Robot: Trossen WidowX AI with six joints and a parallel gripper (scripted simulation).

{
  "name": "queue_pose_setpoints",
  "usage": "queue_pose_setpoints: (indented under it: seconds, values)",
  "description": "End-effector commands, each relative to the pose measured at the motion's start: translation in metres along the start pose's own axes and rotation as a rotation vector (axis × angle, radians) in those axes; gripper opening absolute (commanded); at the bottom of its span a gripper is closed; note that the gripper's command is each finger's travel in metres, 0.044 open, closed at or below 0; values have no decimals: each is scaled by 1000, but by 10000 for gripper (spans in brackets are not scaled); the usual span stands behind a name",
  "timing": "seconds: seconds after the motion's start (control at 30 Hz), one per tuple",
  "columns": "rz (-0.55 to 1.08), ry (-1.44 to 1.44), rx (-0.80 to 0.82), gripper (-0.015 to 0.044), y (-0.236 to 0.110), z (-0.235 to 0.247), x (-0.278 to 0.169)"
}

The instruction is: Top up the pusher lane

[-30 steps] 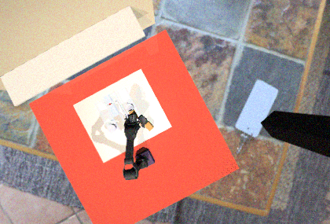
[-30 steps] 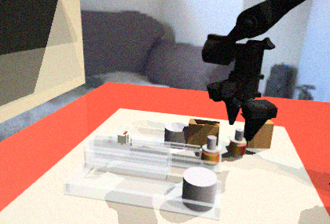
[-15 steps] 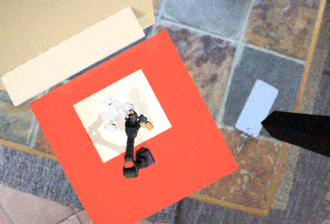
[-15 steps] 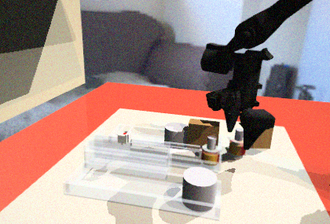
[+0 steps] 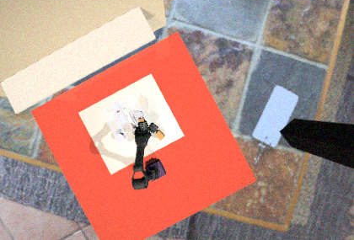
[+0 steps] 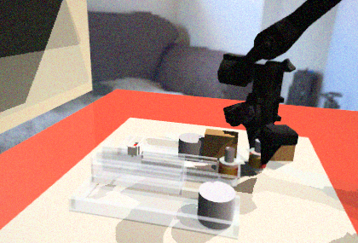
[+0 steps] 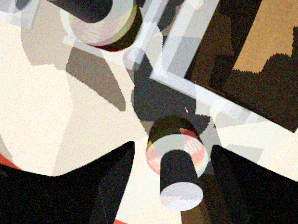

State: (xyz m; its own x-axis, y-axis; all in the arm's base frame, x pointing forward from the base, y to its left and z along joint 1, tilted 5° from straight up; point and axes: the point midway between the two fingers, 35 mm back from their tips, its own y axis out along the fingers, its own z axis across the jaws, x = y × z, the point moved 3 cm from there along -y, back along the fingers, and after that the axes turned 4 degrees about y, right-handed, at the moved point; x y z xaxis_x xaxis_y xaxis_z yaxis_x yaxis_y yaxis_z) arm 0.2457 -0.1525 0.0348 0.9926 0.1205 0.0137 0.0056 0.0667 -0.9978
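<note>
The loose jar [image 7: 174, 176] [image 6: 255, 158], orange-banded with a grey cap, stands upright on the white mat [image 6: 298, 212] just right of the clear pusher lane [image 6: 141, 158]. My gripper [image 7: 173, 149] [image 6: 260, 158] [image 5: 145, 126] is lowered over it, one finger on each side; a thin strip of mat still shows between the fingers and the jar. The matching jar [image 6: 229, 164] [image 7: 93, 3] stands at the lane's front end. A small piece [image 6: 134, 148] with a red mark sits far back in the lane.
Two brown boxes [image 6: 219, 141] [image 6: 286, 152] stand close behind the jar, one to its left and one to its right. A grey cylinder [image 6: 189, 144] stands behind the lane, and a larger one [image 6: 216, 204] stands in the front clear tray. A beige shelf [image 6: 47, 37] is at the left.
</note>
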Motion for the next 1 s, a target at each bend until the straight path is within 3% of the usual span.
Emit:
queue_pose_setpoints:
  seconds: [0.0, 0.17, 0.37, 0.83, 0.97]
  values:
    - [2, 4, -2, 177, 1, 0, 0]
    - [2, 4, -2, 144, 1, 0, 0]
    - [10, -1, -9, 0, -15, -10, -6]
    - [3, 4, -4, 0, -97, -9, -2]
    - [2, 4, -3, 0, -105, -7, -3]
